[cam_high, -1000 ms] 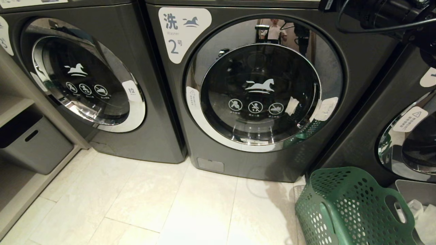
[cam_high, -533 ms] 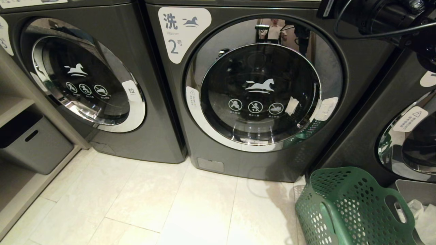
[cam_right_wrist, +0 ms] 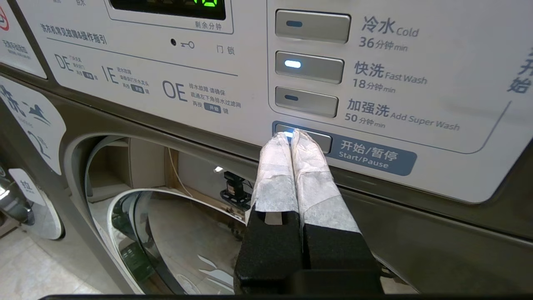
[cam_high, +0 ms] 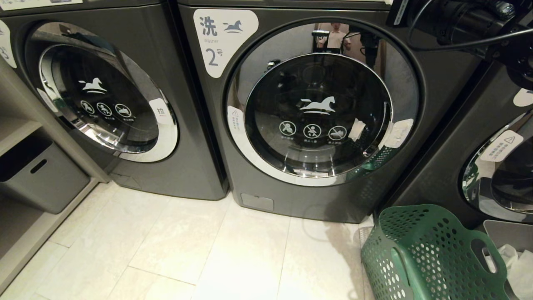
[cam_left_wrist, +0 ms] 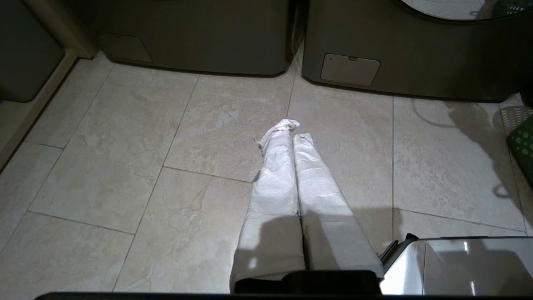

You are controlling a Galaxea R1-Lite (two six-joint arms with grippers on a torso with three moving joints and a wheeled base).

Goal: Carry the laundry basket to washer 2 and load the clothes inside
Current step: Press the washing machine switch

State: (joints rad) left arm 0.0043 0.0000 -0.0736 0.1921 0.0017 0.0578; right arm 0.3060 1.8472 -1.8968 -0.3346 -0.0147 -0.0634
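Note:
Washer 2 (cam_high: 213,56) fills the middle of the head view, its round glass door (cam_high: 318,118) closed and dark inside. The green perforated laundry basket (cam_high: 429,258) stands on the floor at its lower right; an edge of the basket (cam_left_wrist: 522,141) shows in the left wrist view. No clothes are in view. My right arm (cam_high: 470,21) reaches in at the top right. The right gripper (cam_right_wrist: 291,135) is shut, its white-wrapped tips pressed on the lit Start/Pause button (cam_right_wrist: 320,143) of the control panel. The left gripper (cam_left_wrist: 291,129) hangs shut over the floor tiles, holding nothing.
Another washer (cam_high: 104,96) stands to the left and a third washer (cam_high: 499,166) to the right. A grey bin (cam_high: 41,179) sits under a shelf at far left. A grey container (cam_high: 516,262) with crumpled white material is behind the basket. A person is mirrored in the door rim (cam_high: 335,37).
My right arm has edged slightly at the top right of the head view. Nothing else differs.

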